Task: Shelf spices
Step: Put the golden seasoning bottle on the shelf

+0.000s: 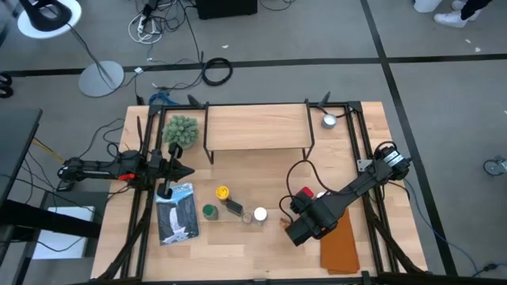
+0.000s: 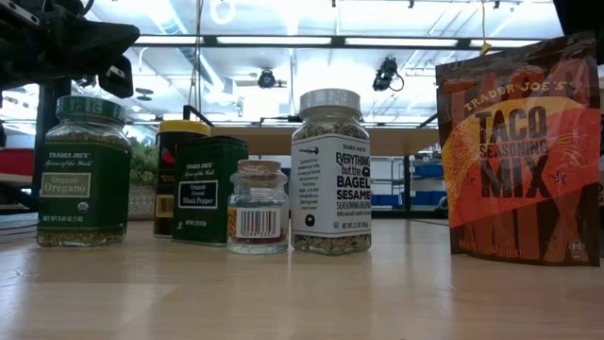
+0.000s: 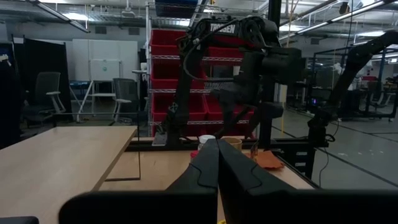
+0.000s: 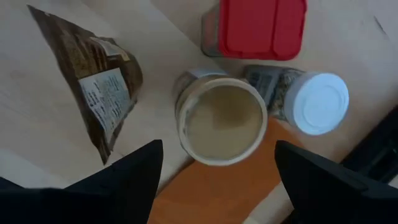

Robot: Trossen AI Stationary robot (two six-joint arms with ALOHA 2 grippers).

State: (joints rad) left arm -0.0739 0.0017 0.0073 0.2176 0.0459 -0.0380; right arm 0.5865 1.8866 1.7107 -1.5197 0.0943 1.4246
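Right gripper (image 4: 217, 163): fingers standing apart, hovering over tan cylinder (image 4: 221, 121) beside red tin (image 4: 261, 28). Left gripper (image 3: 217, 163): fingers resting together, waiting near shelf (image 1: 257, 127).

The taco seasoning pouch (image 2: 522, 151) is just inside the low view's right edge.

I see: pale matt wood tabletop (image 2: 283, 293) | clear glossy glass oregano jar (image 2: 83, 175) | green metal pepper tin (image 2: 209, 189) | shiny crinkled orange taco-seasoning pouch (image 2: 519, 151) | red smooth plastic lid (image 4: 261, 28)
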